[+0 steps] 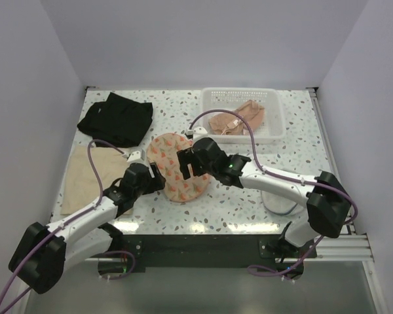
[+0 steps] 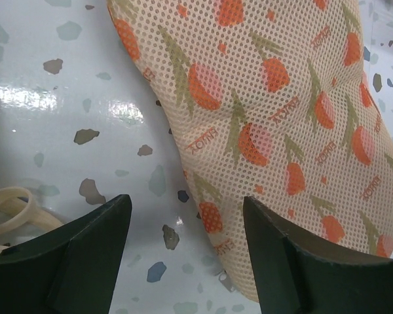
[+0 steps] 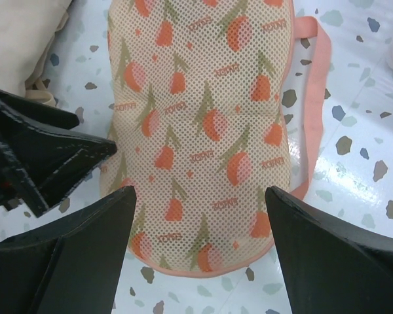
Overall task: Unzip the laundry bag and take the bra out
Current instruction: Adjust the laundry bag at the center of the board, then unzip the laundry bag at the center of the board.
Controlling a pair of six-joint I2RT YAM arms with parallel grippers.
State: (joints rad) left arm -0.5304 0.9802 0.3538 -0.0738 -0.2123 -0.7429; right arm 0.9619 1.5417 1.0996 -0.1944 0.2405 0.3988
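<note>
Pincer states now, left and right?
Left pincer: open, empty, at the edge of the laundry bag.
Right pincer: open, empty, above the laundry bag.

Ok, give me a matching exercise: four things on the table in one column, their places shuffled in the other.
Things:
1. laundry bag
2. black garment
3. basket
4. tan cloth

Places:
A. far left
B. in the middle
C. far right
D. near left

Pairs: 1-B, 2-A, 3-C, 4-D
</note>
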